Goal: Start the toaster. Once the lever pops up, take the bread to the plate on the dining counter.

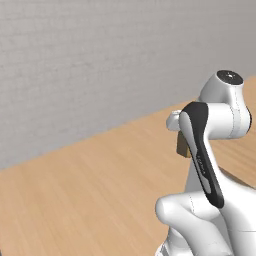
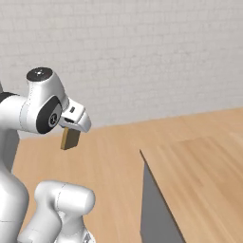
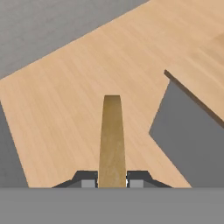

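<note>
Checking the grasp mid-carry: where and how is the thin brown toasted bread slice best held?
By its end, pinched across the two flat faces, as the gripper has it now. The brown bread slice is thin and flat, seen edge-on between the fingers, so coming in along its plane from one edge fits the narrow jaw gap.

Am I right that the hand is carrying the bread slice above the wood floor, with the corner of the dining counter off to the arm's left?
Not quite: the dining counter lies to the arm's right, as the right base view shows. The rest holds: the hand is shut on the bread, held above the wood floor.
</note>
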Available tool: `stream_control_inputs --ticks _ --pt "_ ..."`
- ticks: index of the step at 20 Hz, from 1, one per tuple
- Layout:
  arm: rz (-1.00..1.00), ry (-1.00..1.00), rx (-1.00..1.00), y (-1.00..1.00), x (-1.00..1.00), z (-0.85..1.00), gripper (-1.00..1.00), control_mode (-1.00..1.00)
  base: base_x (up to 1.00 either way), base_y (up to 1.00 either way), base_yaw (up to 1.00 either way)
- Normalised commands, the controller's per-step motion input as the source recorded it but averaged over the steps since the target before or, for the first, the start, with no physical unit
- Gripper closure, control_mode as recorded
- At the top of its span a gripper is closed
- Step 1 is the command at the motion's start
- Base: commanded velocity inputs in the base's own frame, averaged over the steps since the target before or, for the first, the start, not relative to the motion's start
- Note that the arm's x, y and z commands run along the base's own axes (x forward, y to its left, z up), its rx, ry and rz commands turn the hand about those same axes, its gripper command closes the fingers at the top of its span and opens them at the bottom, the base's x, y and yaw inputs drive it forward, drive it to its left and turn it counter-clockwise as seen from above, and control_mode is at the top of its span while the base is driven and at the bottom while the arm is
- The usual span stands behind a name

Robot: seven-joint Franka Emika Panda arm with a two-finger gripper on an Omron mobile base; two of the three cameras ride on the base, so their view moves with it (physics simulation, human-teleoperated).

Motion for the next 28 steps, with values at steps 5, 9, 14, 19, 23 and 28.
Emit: stream_control_inputs --ticks 5,9,14,19,23,28 --pt "0.00 0.00 0.00 0.00 0.00 0.00 1.00 1.00 1.00 0.46 -0.34" --pt "0.00 0.00 0.00 0.00 0.00 0.00 1.00 1.00 1.00 0.45 -0.37" --pt "0.00 0.00 0.00 0.00 0.00 0.00 1.00 1.00 1.00 0.46 -0.44" --pt "0.00 0.00 0.00 0.00 0.00 0.00 1.00 1.00 0.96 0.47 -0.49" --pt "0.00 0.00 0.00 0.00 0.00 0.00 1.00 1.00 0.95 0.46 -0.49" --pt "0.00 0.00 0.00 0.00 0.00 0.00 1.00 1.00 1.00 0.42 -0.45"
